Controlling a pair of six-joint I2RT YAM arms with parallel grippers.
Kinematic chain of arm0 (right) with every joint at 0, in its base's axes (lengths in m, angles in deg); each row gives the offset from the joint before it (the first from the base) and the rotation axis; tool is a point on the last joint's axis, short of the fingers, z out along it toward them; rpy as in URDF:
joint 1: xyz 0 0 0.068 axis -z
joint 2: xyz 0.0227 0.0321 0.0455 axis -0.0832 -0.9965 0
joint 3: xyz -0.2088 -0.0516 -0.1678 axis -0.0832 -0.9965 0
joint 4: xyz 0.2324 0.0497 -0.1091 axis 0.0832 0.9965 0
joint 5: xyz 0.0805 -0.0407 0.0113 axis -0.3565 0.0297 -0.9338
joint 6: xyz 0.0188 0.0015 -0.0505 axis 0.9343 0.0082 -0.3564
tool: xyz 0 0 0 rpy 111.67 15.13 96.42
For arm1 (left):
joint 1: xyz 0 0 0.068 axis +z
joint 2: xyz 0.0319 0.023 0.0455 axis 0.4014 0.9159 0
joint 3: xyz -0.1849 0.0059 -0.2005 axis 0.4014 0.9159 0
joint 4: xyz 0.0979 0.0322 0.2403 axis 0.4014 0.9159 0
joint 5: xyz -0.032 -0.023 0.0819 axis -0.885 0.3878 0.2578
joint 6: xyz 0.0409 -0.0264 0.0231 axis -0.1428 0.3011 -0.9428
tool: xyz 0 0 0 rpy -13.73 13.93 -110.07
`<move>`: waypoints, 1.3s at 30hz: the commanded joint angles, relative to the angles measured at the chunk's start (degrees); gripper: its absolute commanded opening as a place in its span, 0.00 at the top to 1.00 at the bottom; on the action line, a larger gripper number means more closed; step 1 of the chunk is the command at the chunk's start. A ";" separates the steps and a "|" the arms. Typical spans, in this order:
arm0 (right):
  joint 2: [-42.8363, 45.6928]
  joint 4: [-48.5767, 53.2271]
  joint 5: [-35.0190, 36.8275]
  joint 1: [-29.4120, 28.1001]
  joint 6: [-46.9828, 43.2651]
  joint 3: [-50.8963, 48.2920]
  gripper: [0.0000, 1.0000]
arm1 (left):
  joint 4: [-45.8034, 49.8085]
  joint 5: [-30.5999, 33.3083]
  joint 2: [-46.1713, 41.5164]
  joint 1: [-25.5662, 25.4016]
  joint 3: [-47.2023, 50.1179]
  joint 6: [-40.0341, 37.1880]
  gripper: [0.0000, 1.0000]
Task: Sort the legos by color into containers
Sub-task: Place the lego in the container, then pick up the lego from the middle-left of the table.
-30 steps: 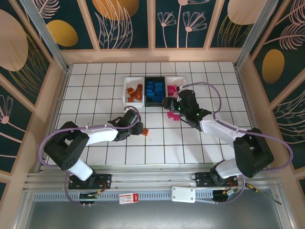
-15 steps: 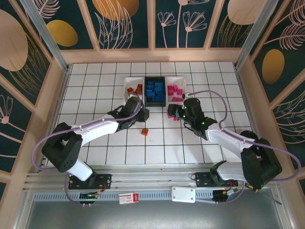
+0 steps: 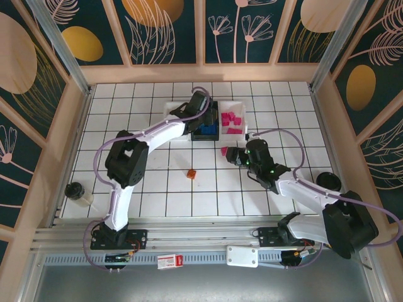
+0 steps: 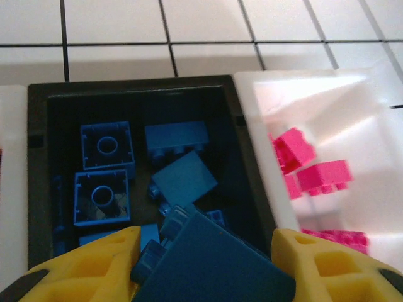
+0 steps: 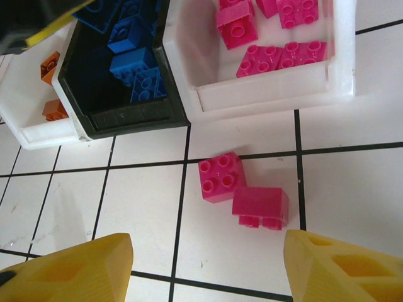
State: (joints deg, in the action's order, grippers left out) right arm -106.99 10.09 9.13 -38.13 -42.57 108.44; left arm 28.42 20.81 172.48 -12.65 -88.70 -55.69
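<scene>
- White tiled table (image 3: 126, 126) inside a walled cell with leaf-patterned panels; three bins sit side by side towards the far edge.
- Sorting looks nearly finished. The black bin (image 4: 132, 85) holds a pile of blue bricks. The right white bin (image 5: 343, 63) holds several pink ones, and the left white bin (image 5: 25, 129) has orange ones in it.
- Left gripper (image 4: 201, 251) hangs over the black bin, its yellow fingers clamped on a blue brick (image 4: 214, 274). I judge that the brick only needs releasing.
- Right gripper (image 5: 204, 270) is spread wide and holds nothing. It hovers above two pink bricks (image 5: 220, 176) lying on the table, touching each other, just in front of the right white bin.
- One orange brick (image 3: 191, 173) lies loose on the table, well apart from the bins.
- Left to do, by my reading: drop the blue brick, then bin the two pink bricks and the orange one.
- From the top camera come the loose orange brick and how the arms reach. From the left wrist comes the grip on the blue brick. From the right wrist come the pink pair's pose, one studs-up and one on its side, and the orange pieces in their bin.
</scene>
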 commanded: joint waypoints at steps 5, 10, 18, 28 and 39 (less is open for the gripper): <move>2.45 1.13 1.48 -0.35 1.31 -1.72 0.35 | 6.36 -0.93 3.61 0.81 -7.22 -0.80 0.37; 2.97 0.94 1.46 -0.34 1.23 -1.38 0.35 | -0.34 -3.70 -6.94 0.64 4.12 1.31 0.20; 1.62 -1.01 0.47 -0.38 1.66 -1.81 0.35 | -7.35 -3.47 -27.32 -2.98 31.31 3.68 0.16; -0.55 -2.97 -0.18 -0.73 2.23 -2.07 0.35 | -7.56 -1.48 -37.67 -10.22 52.41 7.28 0.20; -0.56 -3.19 0.10 -0.89 2.58 -2.42 0.35 | -9.68 1.79 -31.16 -13.87 55.00 7.73 0.34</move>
State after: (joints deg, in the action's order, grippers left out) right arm -107.56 8.23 8.96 -38.59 -41.04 106.75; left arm 20.60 20.65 139.68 -26.60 -33.99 -48.25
